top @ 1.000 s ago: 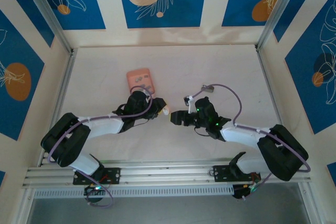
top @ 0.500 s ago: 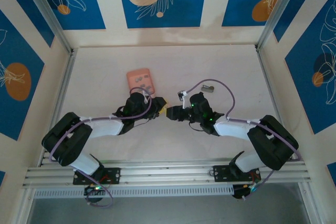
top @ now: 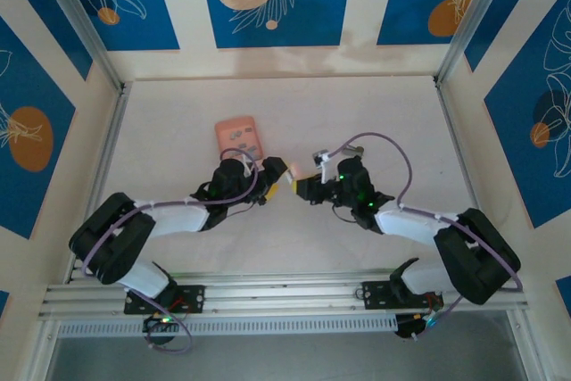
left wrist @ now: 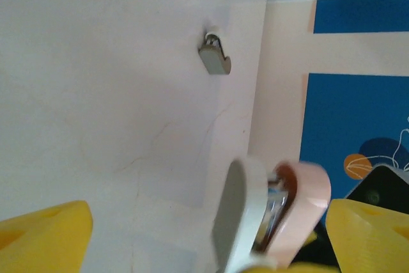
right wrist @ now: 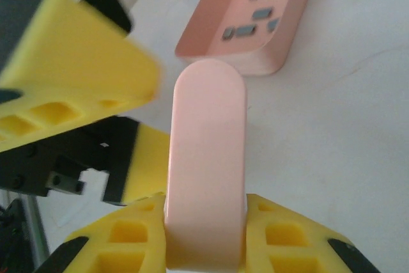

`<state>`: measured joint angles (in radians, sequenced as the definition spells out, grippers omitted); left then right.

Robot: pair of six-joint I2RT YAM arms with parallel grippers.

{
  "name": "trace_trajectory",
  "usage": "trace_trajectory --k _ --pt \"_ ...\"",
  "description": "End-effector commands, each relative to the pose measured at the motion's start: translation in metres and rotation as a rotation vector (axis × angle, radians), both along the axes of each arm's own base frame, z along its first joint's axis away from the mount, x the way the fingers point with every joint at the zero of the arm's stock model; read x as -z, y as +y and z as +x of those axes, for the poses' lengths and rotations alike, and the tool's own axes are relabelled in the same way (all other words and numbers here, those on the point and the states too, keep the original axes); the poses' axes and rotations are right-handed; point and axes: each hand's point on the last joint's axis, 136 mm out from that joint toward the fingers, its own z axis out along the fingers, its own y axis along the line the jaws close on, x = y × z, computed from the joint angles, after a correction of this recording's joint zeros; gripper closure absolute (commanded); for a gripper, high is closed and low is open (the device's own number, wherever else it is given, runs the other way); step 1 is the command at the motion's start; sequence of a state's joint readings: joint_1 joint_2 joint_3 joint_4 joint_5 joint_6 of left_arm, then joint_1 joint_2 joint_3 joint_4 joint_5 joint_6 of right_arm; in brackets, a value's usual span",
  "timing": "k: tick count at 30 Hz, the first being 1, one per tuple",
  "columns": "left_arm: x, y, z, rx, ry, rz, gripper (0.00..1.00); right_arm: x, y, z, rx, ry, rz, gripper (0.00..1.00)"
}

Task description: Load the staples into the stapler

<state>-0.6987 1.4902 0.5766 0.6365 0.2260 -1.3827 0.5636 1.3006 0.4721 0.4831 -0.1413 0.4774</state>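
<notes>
right tool (right wrist: pixel 206 225) clamped on pink stapler (right wrist: pixel 206 151) mid-desk (top: pixel 169 131), left tool (top: pixel 274 178) spread wide either side of it, staples (right wrist: pixel 262 13) in pink tray (right wrist: pixel 271 55) just behind, far desk edge and corners open

yellow fingers (right wrist: pixel 281 234) of the right hand (right wrist: pixel 206 215) hide the near end of the pink-and-white rounded stapler (right wrist: pixel 206 139). the salmon-pink rectangular tray (right wrist: pixel 211 43) is cut by the top edge; from above its tiny grey staples (top: pixel 243 137) are too small to count.
</notes>
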Motion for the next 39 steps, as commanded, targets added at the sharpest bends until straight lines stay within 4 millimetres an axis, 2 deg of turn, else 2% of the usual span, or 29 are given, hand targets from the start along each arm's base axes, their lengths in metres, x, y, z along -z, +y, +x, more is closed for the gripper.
trace_trajectory --k 1,6,9,11,15,17,20,25,32,39 --pt "-0.014 0.010 0.002 0.002 -0.143 0.109 0.06 -0.017 -0.017 0.000 -0.066 -0.112 0.018 0.94" --pt "-0.039 0.016 0.003 0.042 -0.409 0.206 0.14 -0.039 -0.037 -0.003 -0.163 -0.246 0.034 0.97" --pt "-0.062 0.022 -0.002 0.081 -0.624 0.290 0.17 -0.048 -0.035 -0.017 -0.310 -0.340 0.005 1.00" --pt "-0.071 0.025 -0.008 0.123 -0.744 0.366 0.20 -0.050 -0.036 -0.020 -0.360 -0.343 -0.027 1.00" --pt "-0.083 0.014 -0.033 0.336 -1.006 0.475 0.25 -0.061 -0.037 -0.028 -0.446 -0.431 -0.013 1.00" --pt "-0.084 0.004 -0.057 0.519 -1.185 0.492 0.28 -0.066 -0.035 -0.034 -0.488 -0.493 -0.010 1.00" --pt "-0.084 -0.001 -0.077 0.652 -1.330 0.496 0.28 -0.068 -0.029 -0.040 -0.531 -0.525 -0.023 1.00" --pt "-0.088 -0.007 -0.093 0.752 -1.453 0.460 0.29 -0.070 -0.017 -0.058 -0.629 -0.579 -0.029 1.00" --pt "-0.087 -0.018 -0.102 0.832 -1.468 0.378 0.31 -0.071 -0.005 -0.079 -0.743 -0.608 -0.001 1.00" --pt "-0.086 -0.020 -0.105 0.857 -1.468 0.345 0.40 -0.073 -0.002 -0.081 -0.780 -0.602 0.018 1.00"
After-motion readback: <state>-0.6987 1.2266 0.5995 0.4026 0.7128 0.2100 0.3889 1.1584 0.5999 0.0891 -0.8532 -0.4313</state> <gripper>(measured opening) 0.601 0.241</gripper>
